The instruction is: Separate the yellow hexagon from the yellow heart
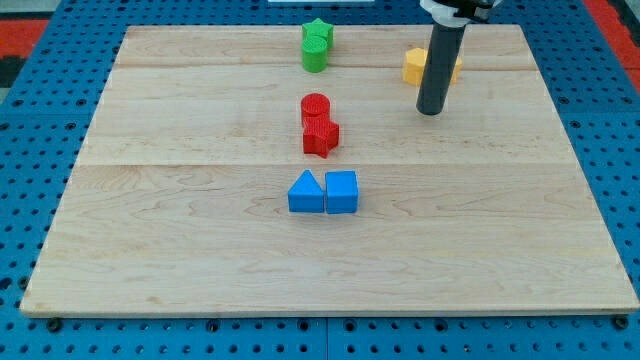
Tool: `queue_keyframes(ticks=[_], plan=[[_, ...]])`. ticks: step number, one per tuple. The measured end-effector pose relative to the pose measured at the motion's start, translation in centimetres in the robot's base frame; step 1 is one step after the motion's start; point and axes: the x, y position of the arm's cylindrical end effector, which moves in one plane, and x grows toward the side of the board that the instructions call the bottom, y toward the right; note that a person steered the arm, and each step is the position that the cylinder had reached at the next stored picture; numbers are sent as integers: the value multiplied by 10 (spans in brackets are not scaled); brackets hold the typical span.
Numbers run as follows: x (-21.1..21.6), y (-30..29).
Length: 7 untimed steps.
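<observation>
Our tip [430,112] at bench [200,250] one o'clock, just beside yellow blocks [414,66], partly hidden; hexagon/heart indistinguishable, apparently together. Separation seems pending. No fingers on rod.

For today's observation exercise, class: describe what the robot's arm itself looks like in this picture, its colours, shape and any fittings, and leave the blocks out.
Only the arm's end shows. It is a straight, dark grey to black cylindrical rod, plain and smooth, with no markings visible, ending in my tip, which is flat and round. At the view's top the rod enters a white collar with a black part above it, cut off by the frame edge. No cables or pincer can be seen.
</observation>
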Motion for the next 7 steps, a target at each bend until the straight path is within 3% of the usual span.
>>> queue_keyframes(ticks=[2, 4, 7], plan=[[14, 12], [-22, 29], [-66, -13]])
